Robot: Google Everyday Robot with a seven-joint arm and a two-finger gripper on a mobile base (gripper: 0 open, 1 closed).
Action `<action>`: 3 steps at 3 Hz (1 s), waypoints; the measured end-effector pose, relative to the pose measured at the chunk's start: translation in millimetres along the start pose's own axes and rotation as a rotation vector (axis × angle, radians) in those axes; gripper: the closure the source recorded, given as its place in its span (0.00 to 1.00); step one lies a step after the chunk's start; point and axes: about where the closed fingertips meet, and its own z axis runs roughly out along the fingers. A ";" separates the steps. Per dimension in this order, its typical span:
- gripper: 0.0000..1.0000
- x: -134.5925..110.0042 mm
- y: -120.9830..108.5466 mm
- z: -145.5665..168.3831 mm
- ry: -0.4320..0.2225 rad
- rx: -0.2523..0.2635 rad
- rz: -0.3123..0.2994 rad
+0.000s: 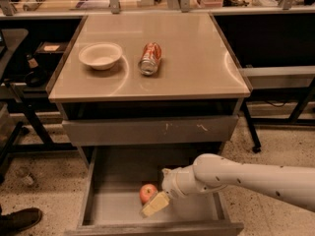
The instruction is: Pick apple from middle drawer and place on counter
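The apple (147, 192), small and red-orange, lies on the floor of the open middle drawer (115, 208), near its middle front. My gripper (155, 203) reaches down into the drawer from the right on the white arm; its pale fingertip sits right beside the apple, at its lower right. The glossy beige counter (197, 58) tops the grey cabinet above.
A white bowl (100, 55) and a dented red-orange soda can (149, 58) lie on the counter. A closed grey drawer front with white scuffs (150, 129) sits above the open drawer. A cluttered bench runs along the back. A dark shoe (17, 220) is at bottom left.
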 end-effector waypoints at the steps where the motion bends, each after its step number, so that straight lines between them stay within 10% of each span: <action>1: 0.00 1.8 -10.8 17.9 -0.046 0.004 0.005; 3: 0.00 9.3 -33.5 48.7 -0.102 0.000 0.032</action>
